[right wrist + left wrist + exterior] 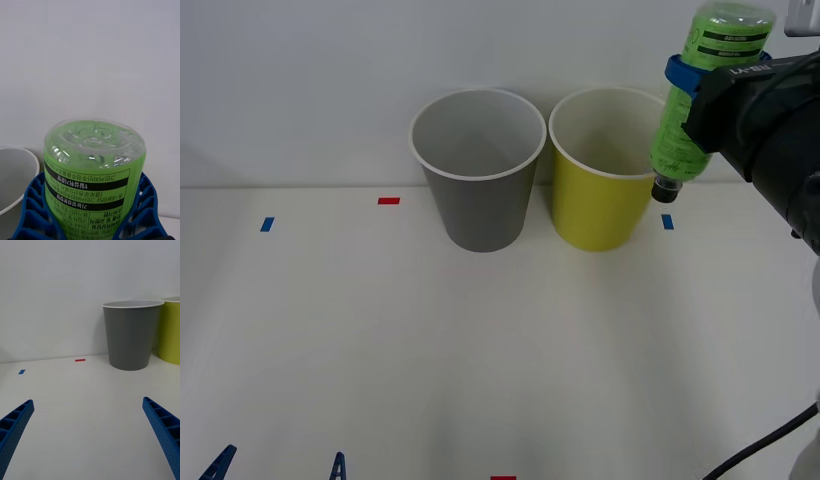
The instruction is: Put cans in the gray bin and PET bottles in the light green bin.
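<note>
My right gripper (715, 70) is shut on the PET bottle (700, 90), which has a bright green label. The bottle hangs upside down with its black cap just beside the right rim of the light green bin (595, 215). In the right wrist view the blue fingers (35, 206) clamp the bottle (93, 168) on both sides. The gray bin (480, 210) stands upright to the left of the green one, almost touching it. My left gripper (278, 465) rests open at the table's near left edge, facing the gray bin (131, 337) and the light green bin (170, 332). Cans are out of view.
Small tape marks lie on the white table: red (388, 200) and blue (267, 224) at the left, blue (667, 221) by the green bin. A white wall rises right behind the bins. A black cable (750, 450) runs at the near right.
</note>
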{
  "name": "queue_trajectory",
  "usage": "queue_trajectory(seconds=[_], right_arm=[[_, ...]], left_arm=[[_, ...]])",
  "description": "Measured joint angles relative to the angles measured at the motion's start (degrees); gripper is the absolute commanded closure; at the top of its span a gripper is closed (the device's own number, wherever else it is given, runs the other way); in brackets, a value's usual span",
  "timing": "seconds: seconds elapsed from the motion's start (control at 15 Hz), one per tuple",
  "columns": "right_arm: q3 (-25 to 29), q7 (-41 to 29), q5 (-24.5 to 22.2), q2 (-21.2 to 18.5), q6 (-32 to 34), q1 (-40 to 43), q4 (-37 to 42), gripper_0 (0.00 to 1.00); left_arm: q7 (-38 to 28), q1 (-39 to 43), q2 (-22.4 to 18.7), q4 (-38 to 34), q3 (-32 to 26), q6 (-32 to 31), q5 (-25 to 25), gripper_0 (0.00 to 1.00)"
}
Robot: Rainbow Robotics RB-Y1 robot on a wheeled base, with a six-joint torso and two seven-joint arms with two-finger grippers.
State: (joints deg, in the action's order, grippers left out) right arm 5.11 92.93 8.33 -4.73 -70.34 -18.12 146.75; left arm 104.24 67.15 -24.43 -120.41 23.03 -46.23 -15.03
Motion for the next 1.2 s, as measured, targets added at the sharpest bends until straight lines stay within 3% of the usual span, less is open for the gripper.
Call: queue_trajectory(seconds=[0.27,0.6,1.2], right_arm=[[-0.88,-1.07,-2.35,-0.19,3.41,-6.15,-6.72,1.0],[-1.07,-1.41,-3.1,-3.14,8.22,-11.5,-14.97,1.0],[-2.98,-1.34,-1.93,-5.62,25.05,-15.99,-32.99,1.0]], left_arm=[[0.0,0.0,0.0,0.0,0.0,0.0,0.0,0.0],[0.0,0.0,0.0,0.0,0.0,0.0,0.0,0.0],[0.0,0.0,0.0,0.0,0.0,0.0,0.0,0.0]])
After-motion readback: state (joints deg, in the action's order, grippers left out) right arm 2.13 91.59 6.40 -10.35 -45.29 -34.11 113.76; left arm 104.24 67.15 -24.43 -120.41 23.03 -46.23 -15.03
